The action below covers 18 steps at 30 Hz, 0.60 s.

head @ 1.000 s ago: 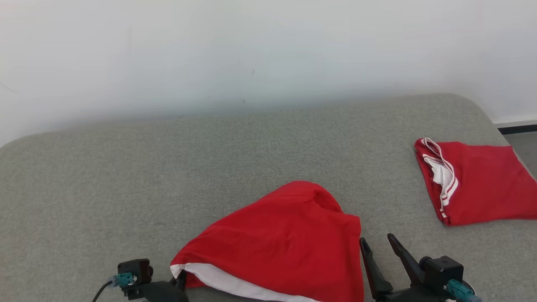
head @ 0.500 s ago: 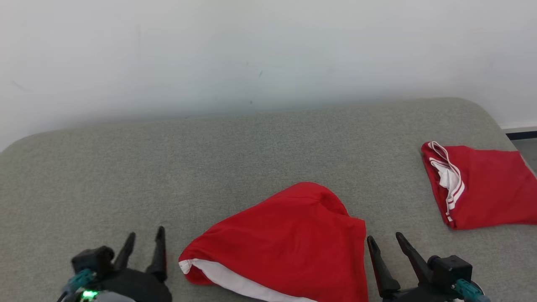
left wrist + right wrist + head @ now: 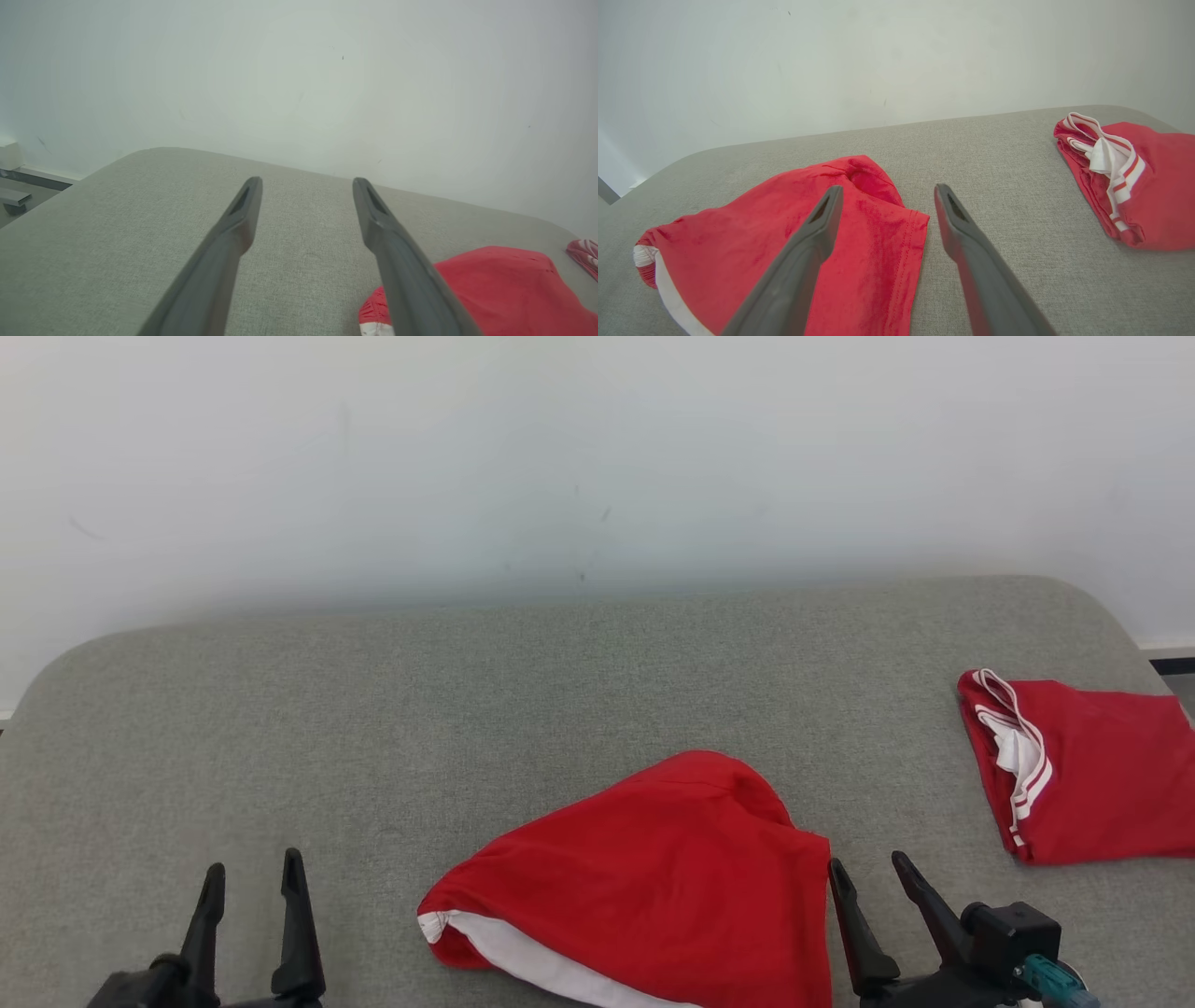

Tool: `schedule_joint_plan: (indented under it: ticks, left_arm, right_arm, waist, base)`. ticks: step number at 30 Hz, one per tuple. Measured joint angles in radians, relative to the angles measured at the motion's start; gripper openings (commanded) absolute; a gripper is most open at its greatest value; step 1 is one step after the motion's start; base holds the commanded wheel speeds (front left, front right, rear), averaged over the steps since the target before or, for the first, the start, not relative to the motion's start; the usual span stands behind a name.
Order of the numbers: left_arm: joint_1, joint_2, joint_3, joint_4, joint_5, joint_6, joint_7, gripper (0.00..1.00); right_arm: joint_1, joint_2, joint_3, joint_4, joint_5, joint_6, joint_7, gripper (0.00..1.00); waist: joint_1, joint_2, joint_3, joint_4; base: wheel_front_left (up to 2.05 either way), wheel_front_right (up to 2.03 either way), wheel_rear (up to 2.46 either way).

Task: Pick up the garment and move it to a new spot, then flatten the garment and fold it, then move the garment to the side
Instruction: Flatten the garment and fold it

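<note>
Head view shows the crumpled red cloth garment with a white band lying on the grey fabric-covered surface, at its near edge, between the two grippers. The left gripper stands well apart to the garment's left, its fingers spread wide with nothing between them. The right gripper sits just beside the garment's right hem, jaws likewise wide and empty; whether a finger touches the cloth cannot be told. A second red folded garment with white stripes lies well apart at the far right.
</note>
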Motion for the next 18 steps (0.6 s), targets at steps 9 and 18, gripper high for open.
schedule_joint_plan:
  ticks: [9,18]
  left_arm:
    - [0.079,-0.052,0.067,-0.005,0.107,-0.062,0.000,1.00]
    - [0.079,-0.077,0.069,0.017,0.159,-0.110,0.000,1.00]
  right_arm:
    - [0.007,-0.001,-0.005,0.001,0.000,0.000,0.006,1.00]
    - [-0.074,0.001,-0.105,0.100,0.028,0.000,0.228,1.00]
  waist:
    - [0.0000,0.0000,-0.003,0.016]
    - [0.0000,0.0000,0.027,0.023]
  base:
    - [0.00,0.00,0.00]
    - [0.00,0.00,0.00]
